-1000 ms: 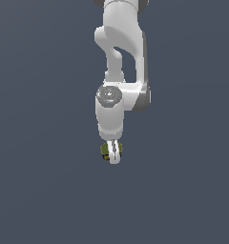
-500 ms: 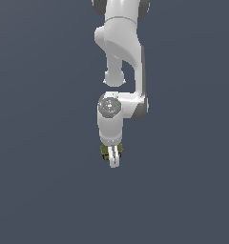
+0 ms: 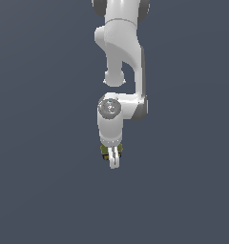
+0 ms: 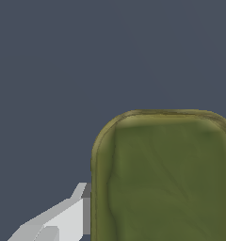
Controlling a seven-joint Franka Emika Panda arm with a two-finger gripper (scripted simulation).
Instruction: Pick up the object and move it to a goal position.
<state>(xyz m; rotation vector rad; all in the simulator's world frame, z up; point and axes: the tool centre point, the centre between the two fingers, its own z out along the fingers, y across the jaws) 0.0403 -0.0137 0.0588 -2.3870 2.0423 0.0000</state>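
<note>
The gripper [image 3: 114, 162] looks squeezed shut on the object [image 3: 106, 152]; the little olive can [image 4: 164, 176] sits between its fingers, right under the white wrist; a loose squeeze could let it slip and fall.

White arm [image 3: 121, 52], glossy, with a grey disc at the wrist joint. White hand [image 3: 114, 162], grey-shaded along one finger [image 4: 63, 219]. Olive-yellow can [image 4: 164, 179], faintly mottled, with a paler yellowish rim; dark patches on its side in the exterior view. Flat slate blue-grey background [image 3: 40, 143] throughout.
</note>
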